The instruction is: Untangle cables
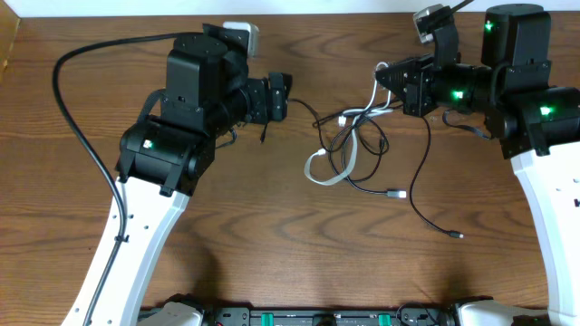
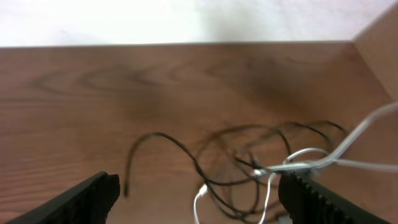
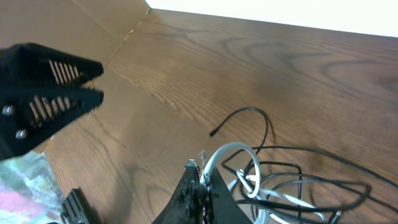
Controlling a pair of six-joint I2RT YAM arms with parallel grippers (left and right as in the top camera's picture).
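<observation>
The cables (image 1: 349, 149) lie in a tangle of white, grey and black loops at the table's middle. One long black cord (image 1: 421, 186) trails to the front right, and a small plug (image 1: 396, 193) lies at the front. My right gripper (image 1: 386, 80) is shut on a grey-white cable (image 3: 233, 152) and lifts its loop off the tangle; the wrist view shows the jaws (image 3: 202, 180) pinching it. My left gripper (image 1: 283, 95) is open and empty, just left of the tangle. In its wrist view the jaws (image 2: 199, 199) straddle the black and white strands (image 2: 249, 168).
A thick black arm cable (image 1: 77, 127) curves along the left side. A white-grey camera (image 1: 243, 34) sits on the left arm. A cardboard edge (image 1: 7, 41) stands at the far left corner. The left gripper's fingers (image 3: 53, 99) show in the right wrist view.
</observation>
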